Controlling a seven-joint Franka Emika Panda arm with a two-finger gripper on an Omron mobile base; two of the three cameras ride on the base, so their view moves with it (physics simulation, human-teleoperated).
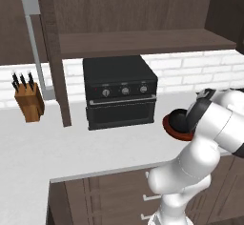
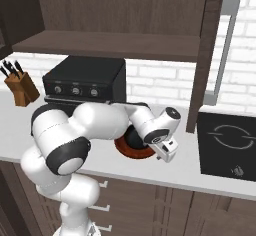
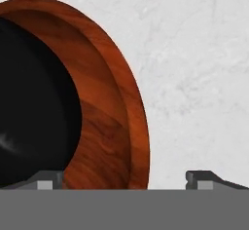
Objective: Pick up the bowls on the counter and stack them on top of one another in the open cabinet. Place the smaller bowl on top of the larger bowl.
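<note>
The smaller black bowl (image 3: 29,112) sits inside the larger reddish-brown bowl (image 3: 114,122), and both rest on the white-grey counter (image 3: 194,68) to the right of the oven. My gripper (image 3: 126,179) is open and low over the brown bowl's near rim, one fingertip on each side of it and nothing gripped. In the right base view the gripper (image 2: 167,155) hangs at the brown bowl's (image 2: 131,151) right edge, the black bowl (image 2: 134,137) half hidden by my arm. The open cabinet's shelf (image 1: 143,43) runs above, bare.
A black toaster oven (image 1: 119,93) stands on the counter (image 1: 47,143) under the shelf, just left of the bowls (image 1: 172,129). A knife block (image 1: 29,100) is at the far left. The cabinet's side post (image 2: 202,70) and a black cooktop (image 2: 227,145) lie to the right.
</note>
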